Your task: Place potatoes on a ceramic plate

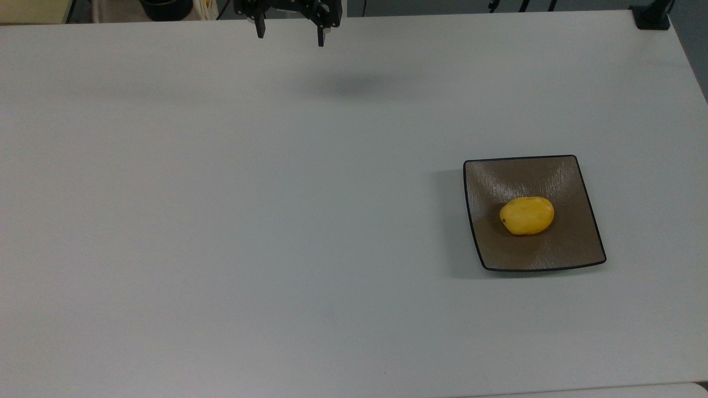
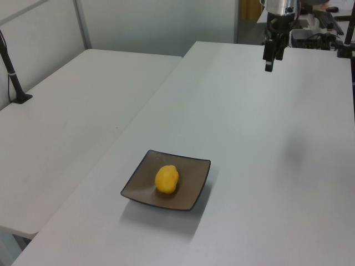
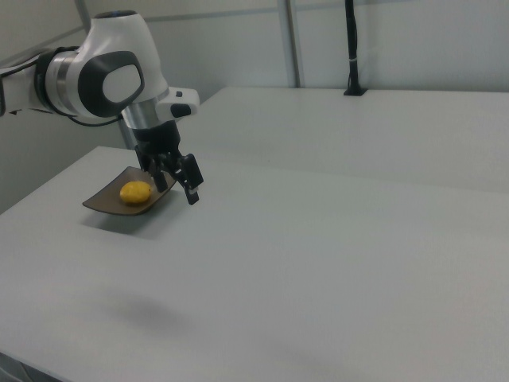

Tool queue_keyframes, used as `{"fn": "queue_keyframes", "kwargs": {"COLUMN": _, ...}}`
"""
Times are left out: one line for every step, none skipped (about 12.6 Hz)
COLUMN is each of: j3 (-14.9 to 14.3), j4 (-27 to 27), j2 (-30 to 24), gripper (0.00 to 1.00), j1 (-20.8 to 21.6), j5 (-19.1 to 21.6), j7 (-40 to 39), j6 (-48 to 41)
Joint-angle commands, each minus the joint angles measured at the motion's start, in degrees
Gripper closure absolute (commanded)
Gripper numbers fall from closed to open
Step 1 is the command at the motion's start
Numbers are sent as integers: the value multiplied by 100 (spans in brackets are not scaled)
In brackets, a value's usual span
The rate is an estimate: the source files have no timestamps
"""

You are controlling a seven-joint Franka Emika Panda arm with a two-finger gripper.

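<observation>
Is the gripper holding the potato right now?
No, the potato lies on the ceramic plate, and the open gripper is empty, far off.

Large matte white rectangular counter (image 1: 232, 221), evenly lit, soft shadows. Second white table (image 2: 72, 111) alongside at the left view's left, narrow gap between. Black clamp post (image 2: 12, 72) on that table's left edge; black upright pole (image 3: 351, 48) at the right view's far side. Pale grey panelled wall (image 2: 155, 25) with metal uprights behind.
</observation>
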Motion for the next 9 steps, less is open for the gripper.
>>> {"fn": "queue_keyframes", "kwargs": {"j3": 80, "j4": 509, "j2": 349, "gripper": 0, "j1": -208, "j5": 128, "j7": -74, "j6": -28}}
{"fn": "queue_keyframes", "kwargs": {"j3": 97, "j4": 633, "j2": 482, "gripper": 0, "j1": -208, "j5": 128, "j7": -65, "j6": -37}}
{"fn": "queue_keyframes", "kwargs": {"j3": 158, "j4": 669, "j2": 518, "gripper": 0, "j1": -217, "j5": 137, "j7": -48, "j6": -20}}
{"fn": "queue_keyframes", "kwargs": {"j3": 176, "j4": 687, "j2": 536, "gripper": 0, "j1": -217, "j5": 137, "j7": -30, "j6": -29}}
{"fn": "queue_keyframes", "kwargs": {"j3": 185, "j4": 774, "j2": 606, "gripper": 0, "j1": -217, "j5": 163, "j7": -30, "j6": -46}}
{"fn": "queue_keyframes", "kwargs": {"j3": 194, "j4": 862, "j2": 676, "gripper": 0, "j1": -217, "j5": 164, "j7": -22, "j6": -46}}
{"fn": "queue_keyframes", "kwargs": {"j3": 194, "j4": 863, "j2": 703, "gripper": 0, "j1": -217, "j5": 164, "j7": -21, "j6": -55}}
{"fn": "queue_keyframes", "kwargs": {"j3": 194, "j4": 863, "j2": 686, "gripper": 0, "j1": -217, "j5": 172, "j7": -21, "j6": -46}}
{"fn": "queue_keyframes", "kwargs": {"j3": 194, "j4": 854, "j2": 677, "gripper": 0, "j1": -208, "j5": 164, "j7": -21, "j6": -46}}
